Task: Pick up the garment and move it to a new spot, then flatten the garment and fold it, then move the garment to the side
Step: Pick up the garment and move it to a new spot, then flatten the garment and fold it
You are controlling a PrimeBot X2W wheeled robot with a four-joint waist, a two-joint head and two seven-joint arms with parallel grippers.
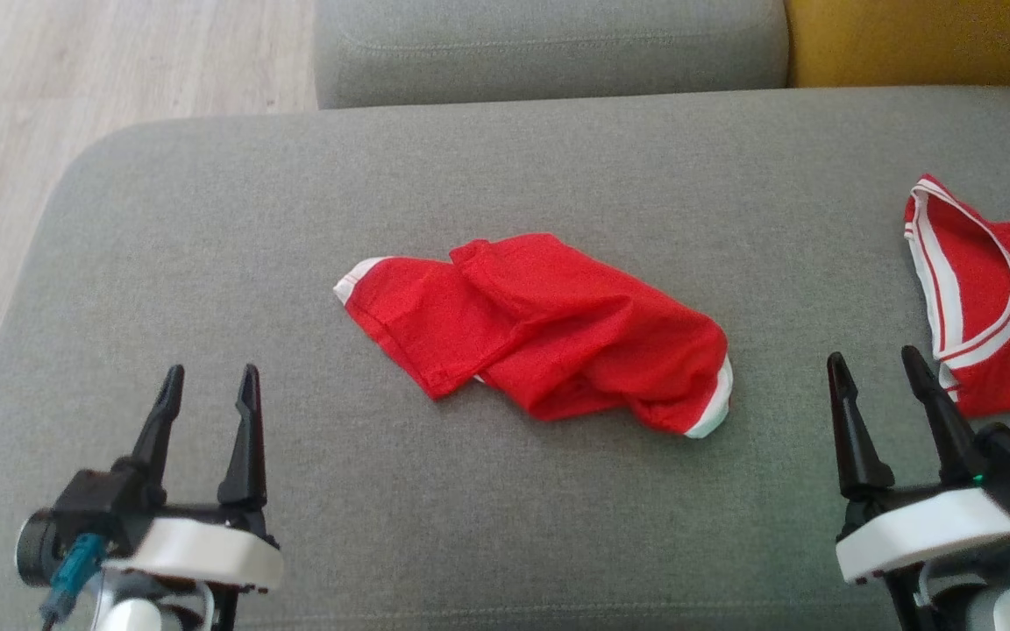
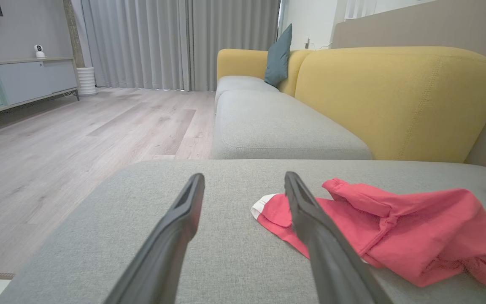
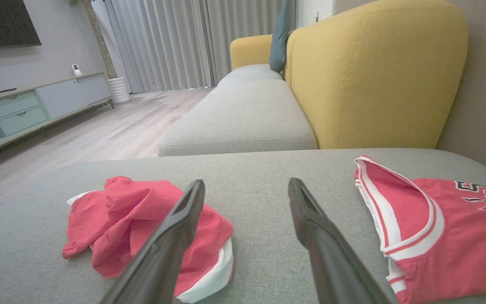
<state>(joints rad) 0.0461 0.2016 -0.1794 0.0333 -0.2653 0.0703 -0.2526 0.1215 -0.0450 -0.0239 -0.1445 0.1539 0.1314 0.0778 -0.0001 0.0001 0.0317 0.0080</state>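
- The crumpled red fabric garment with white trim (image 1: 540,333) lies in the middle of the grey upholstered sofa cushion (image 1: 207,219), between the two arms and apart from both.
- The left end effector (image 1: 211,375) has its fingers spread and holds nothing.
- The right end effector (image 1: 873,358) is likewise spread and empty, just beside a red jersey with white stripes (image 1: 996,307).

Your head camera looked steeply down on the grey cushion (image 1: 505,175); both wrist cameras skimmed low along it, sharing the red garment (image 1: 540,333).
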